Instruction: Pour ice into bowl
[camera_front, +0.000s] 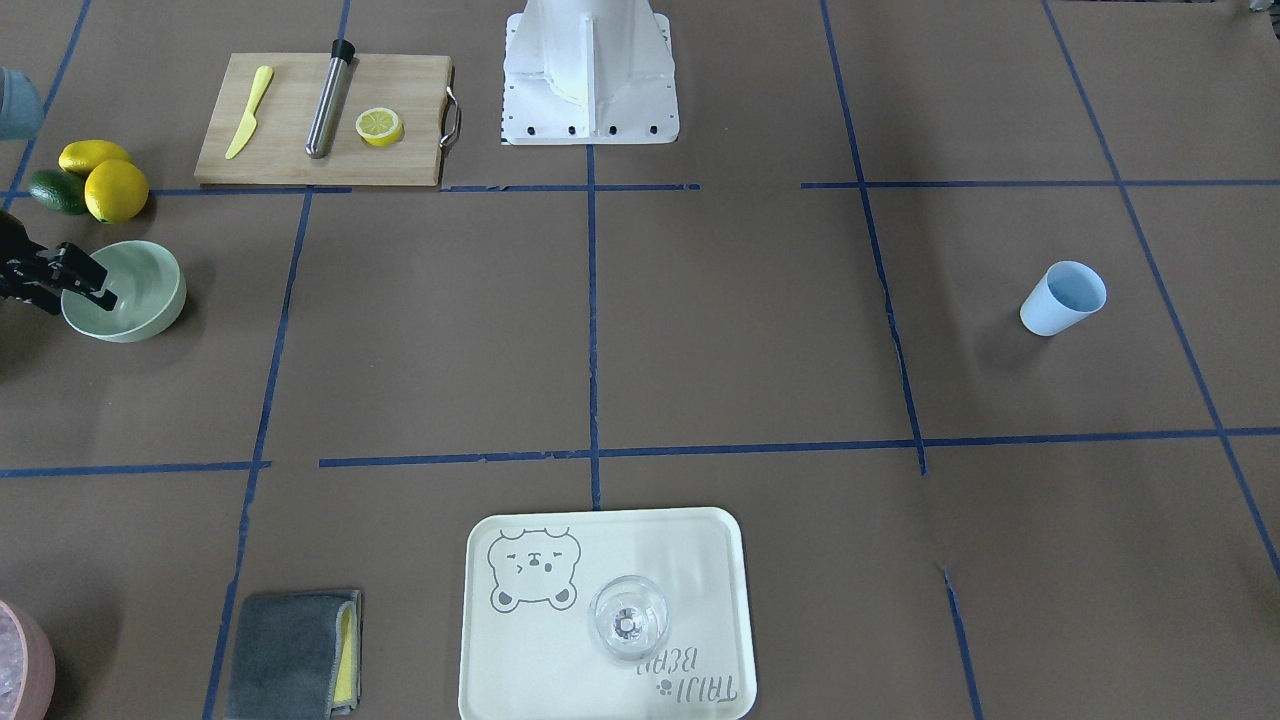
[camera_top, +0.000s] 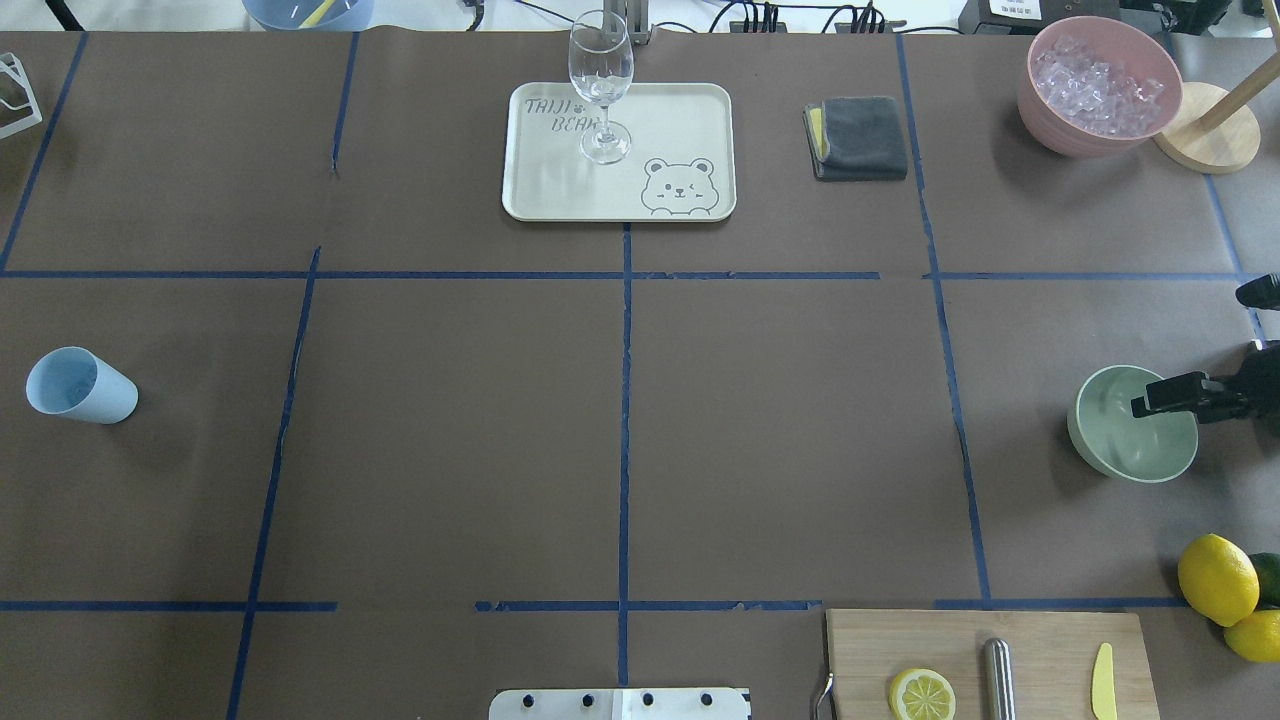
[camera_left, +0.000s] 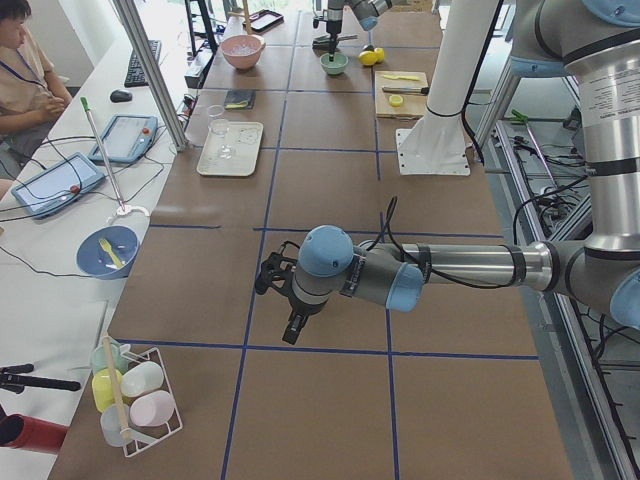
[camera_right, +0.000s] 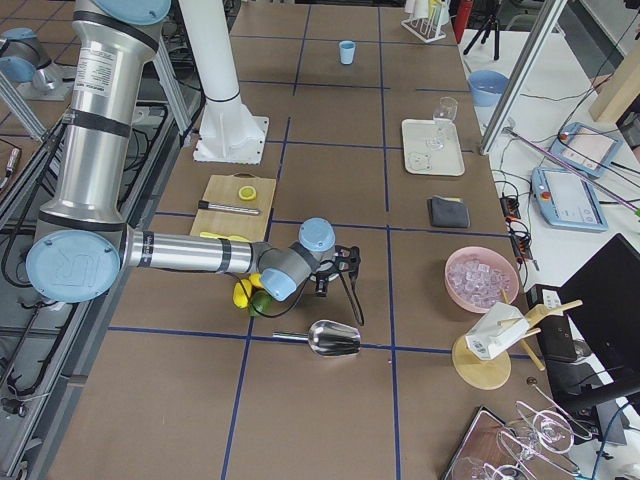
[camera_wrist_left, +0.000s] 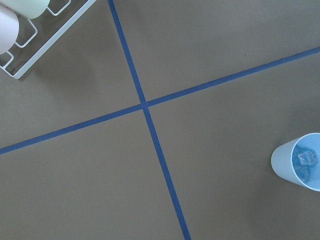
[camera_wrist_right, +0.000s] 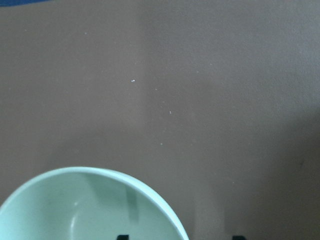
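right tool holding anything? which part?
Nothing clamped yet: the right tool looks astride the rim of the round pale mint-green bowl, one finger inside, one outside, jaws apart.

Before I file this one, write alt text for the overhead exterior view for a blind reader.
The right gripper reaches in from the right edge over the rim of the mint-green bowl, while the blue cup stands far off at the left. A wine glass stands on a bear-print tray at top centre.

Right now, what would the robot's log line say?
phase: pre-pour | right gripper: open, straddling bowl rim | bowl: empty | ice: in blue cup | left gripper: open
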